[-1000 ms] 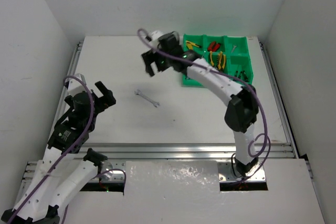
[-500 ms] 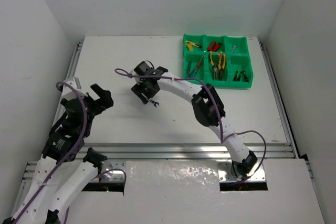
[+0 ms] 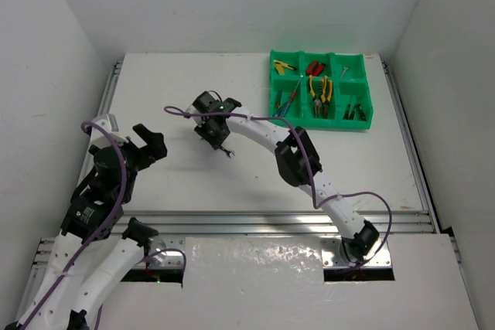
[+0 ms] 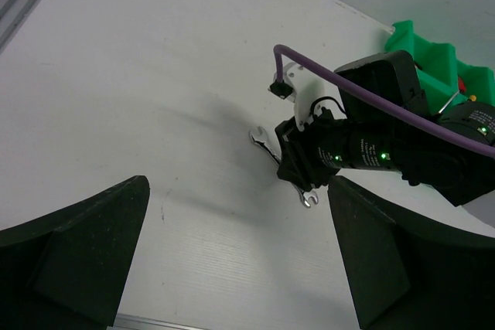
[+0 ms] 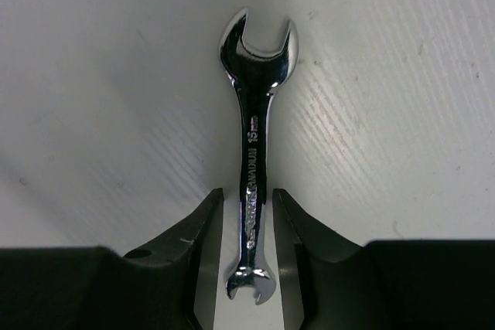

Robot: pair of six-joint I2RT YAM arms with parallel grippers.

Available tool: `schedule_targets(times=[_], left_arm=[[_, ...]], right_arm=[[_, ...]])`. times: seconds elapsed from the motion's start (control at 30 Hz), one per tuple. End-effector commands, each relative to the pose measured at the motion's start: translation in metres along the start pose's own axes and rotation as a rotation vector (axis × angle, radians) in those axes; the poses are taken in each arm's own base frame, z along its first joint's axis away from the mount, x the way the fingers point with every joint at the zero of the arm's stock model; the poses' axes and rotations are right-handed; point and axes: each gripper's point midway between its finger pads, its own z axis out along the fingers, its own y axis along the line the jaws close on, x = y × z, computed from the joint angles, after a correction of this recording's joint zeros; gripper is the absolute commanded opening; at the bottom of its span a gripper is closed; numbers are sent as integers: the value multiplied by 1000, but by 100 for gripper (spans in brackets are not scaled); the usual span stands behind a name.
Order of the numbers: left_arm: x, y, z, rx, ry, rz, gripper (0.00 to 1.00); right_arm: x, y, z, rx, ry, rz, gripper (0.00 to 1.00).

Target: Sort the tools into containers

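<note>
My right fingers (image 5: 197,229) straddle the thin silver wrench (image 5: 251,168), with only a slim gap on each side. The wrench lies flat on the white surface (image 5: 116,75), which is open all around it. My left fingers (image 4: 77,245) are spread wide, well apart from it. The bright green plastic tray (image 3: 321,123) stands well off at the far right.

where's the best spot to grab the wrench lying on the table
Take the wrench by its slim shank, coming straight down from above with a finger on each long edge. It lies flat on the table, and both ends flare wider. The right gripper straddles it that way.
</note>
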Motion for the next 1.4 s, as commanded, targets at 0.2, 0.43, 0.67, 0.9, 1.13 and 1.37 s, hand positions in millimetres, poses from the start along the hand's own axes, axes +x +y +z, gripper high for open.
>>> schedule_targets(times=[0.2, 0.43, 0.67, 0.9, 1.13, 1.37], left_arm=[[-14, -5, -4, 34, -55, -17, 98], [-14, -5, -5, 37, -54, -18, 98], [-18, -5, -9, 51, -74, -28, 98], [-17, -5, -8, 46, -70, -25, 99], [-19, -5, -11, 59, -80, -31, 99], [-18, -6, -10, 62, -76, -28, 99]], right_arm=[[159, 15, 10, -71, 587, -41, 18], [171, 10, -2, -38, 636, -49, 0], [217, 23, -65, -37, 707, 38, 21], [190, 25, -42, -69, 634, 66, 29], [205, 22, -37, -38, 589, 131, 35], [221, 19, -52, 10, 515, 154, 33]])
